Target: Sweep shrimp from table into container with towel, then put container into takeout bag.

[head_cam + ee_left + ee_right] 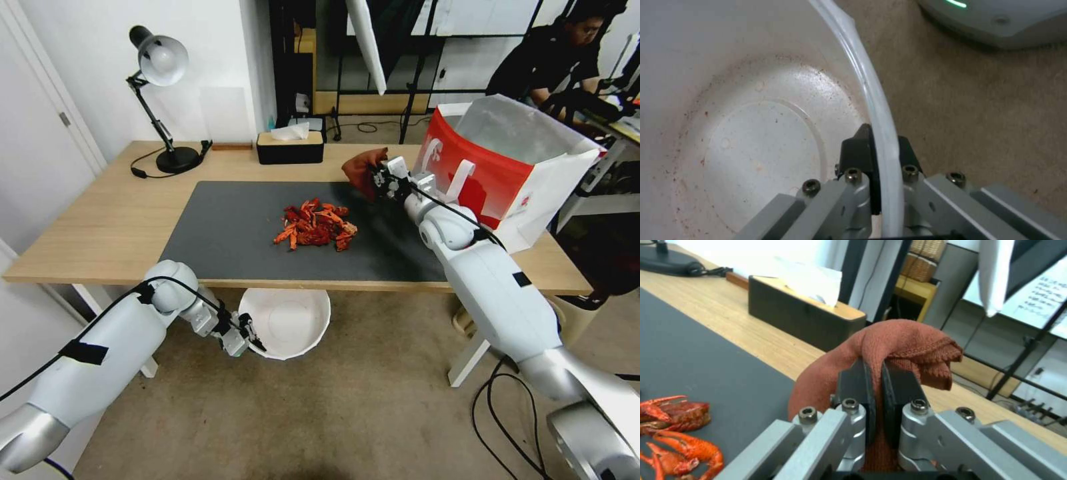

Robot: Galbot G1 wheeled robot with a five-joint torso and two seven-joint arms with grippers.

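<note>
A heap of red-orange shrimp lies in the middle of the dark mat on the table. My right gripper is shut on the reddish-brown towel, held above the mat's back right part, to the right of and beyond the heap. Below the table's front edge, my left gripper is shut on the rim of the round white container, which holds no shrimp. The red-and-white takeout bag stands open on the table's right end.
A black tissue box sits at the table's back edge. A desk lamp stands at the back left. Cables lie on the floor at the right. The table's white leg is near my right arm.
</note>
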